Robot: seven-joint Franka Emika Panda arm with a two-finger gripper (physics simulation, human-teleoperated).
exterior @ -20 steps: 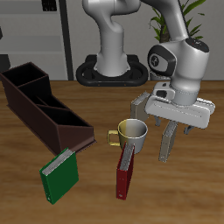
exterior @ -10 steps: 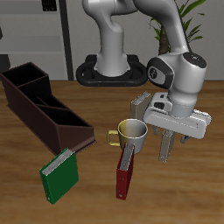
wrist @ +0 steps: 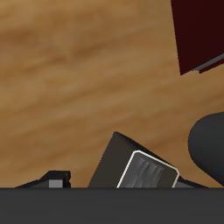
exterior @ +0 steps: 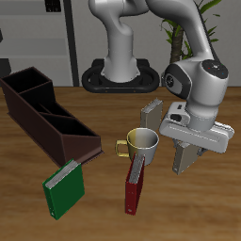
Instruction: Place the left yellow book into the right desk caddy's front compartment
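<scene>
The left yellow book point(exterior: 151, 115), a slim grey-tan hardback, stands upright beside the white mug point(exterior: 142, 142). In the wrist view it shows as a dark cover with a pale page edge point(wrist: 149, 171). My gripper point(exterior: 185, 168) hangs fingers-down beside the mug, right over the book. It has the book between its fingers. One fingertip point(wrist: 58, 178) shows in the wrist view. The right desk caddy point(exterior: 47, 115), a long dark maroon box with partitions, lies far across the table from the gripper.
A red book point(exterior: 135, 184) leans upright in front of the mug and also shows in the wrist view point(wrist: 201, 35). A green book point(exterior: 64, 188) stands near the caddy's front end. The robot's base point(exterior: 118, 73) and a plant point(exterior: 179, 28) are at the back.
The gripper has turned about its vertical axis and sunk slightly, drifting away from the mug. The left yellow book has turned; the other books, mug and caddy have not moved.
</scene>
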